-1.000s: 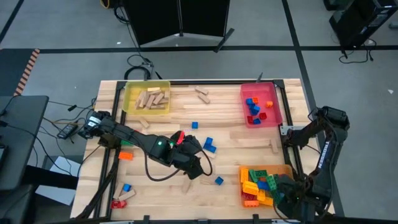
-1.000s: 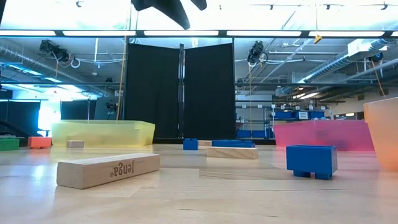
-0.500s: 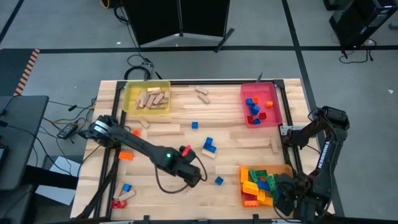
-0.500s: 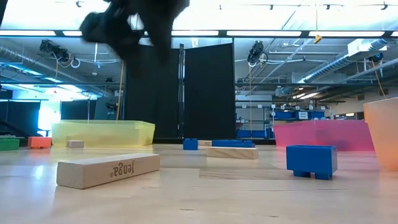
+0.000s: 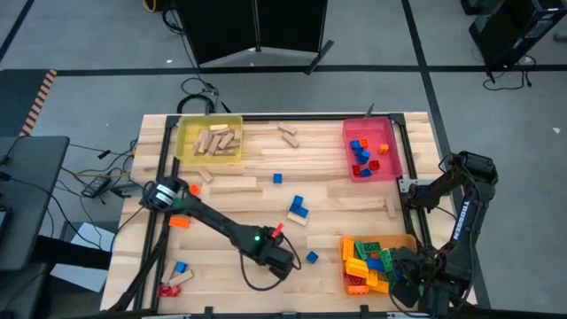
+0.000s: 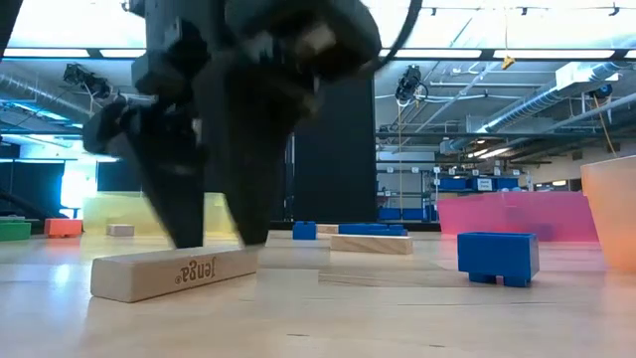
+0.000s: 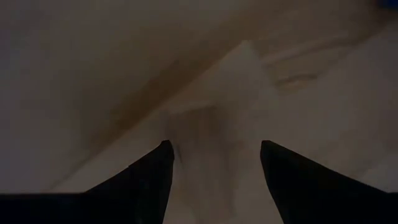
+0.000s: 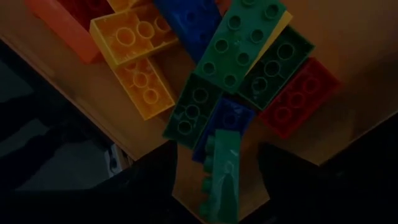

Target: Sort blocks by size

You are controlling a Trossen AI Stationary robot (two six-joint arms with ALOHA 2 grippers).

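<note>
Three translucent trays sit on the pale wooden table (image 5: 221,266) in the high view: a yellow tray (image 5: 209,140) of tan wooden blocks at the far left, a red tray (image 5: 370,149) of small red and blue bricks at the far right, and an orange tray (image 5: 376,264) heaped with large studded bricks at the near right; loose blocks lie scattered between them, grey floor and a black screen beyond. The left gripper (image 5: 279,263) reaches to the table's near middle, and the right gripper (image 5: 406,282) hangs over the orange tray's near corner. At table height, the left gripper (image 6: 219,234) stands with its fingers spread, tips down at a tan wooden block (image 6: 171,270); a blue brick (image 6: 499,257) stands to the right, with a lit hall behind. From the left wrist, both dark fingers (image 7: 140,180) straddle that pale block (image 7: 217,149). From the right wrist, spread fingers (image 8: 149,186) flank a green brick (image 8: 221,177) lying on the pile, not pinching it.
</note>
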